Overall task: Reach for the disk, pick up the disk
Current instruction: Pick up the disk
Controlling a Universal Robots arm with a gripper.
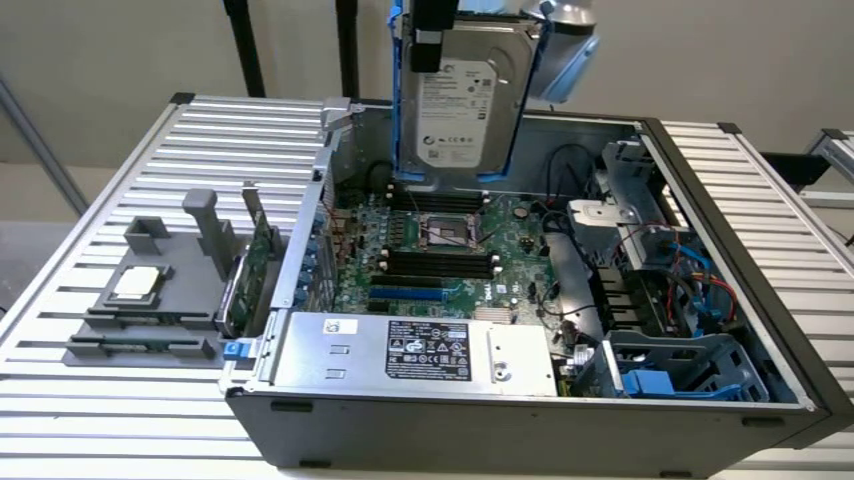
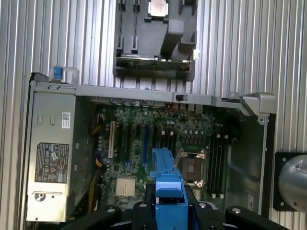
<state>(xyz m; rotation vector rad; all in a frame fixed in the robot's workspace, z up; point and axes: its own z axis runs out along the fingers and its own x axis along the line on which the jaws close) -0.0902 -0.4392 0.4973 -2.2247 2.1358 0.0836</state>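
the disk (image 1: 461, 100) hangs upright, label facing out, above the open computer case (image 1: 721, 400), clamped by its blue rail (image 2: 169, 191) in the pincer (image 1: 430, 40). reach and pick-up look done: it is lifted clear of the motherboard (image 1: 441, 250) and case walls, with open air around it.

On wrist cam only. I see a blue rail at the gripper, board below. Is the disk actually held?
Observer: Yes. In the exterior view the gripper is clamped on the top of the disk, which hangs upright in the air.
Operator: Clear of everything?
Observer: It looks so. Its lower edge sits above the motherboard, touching nothing I can see.
Operator: Which side faces out?
Observer: The white label faces the exterior camera.
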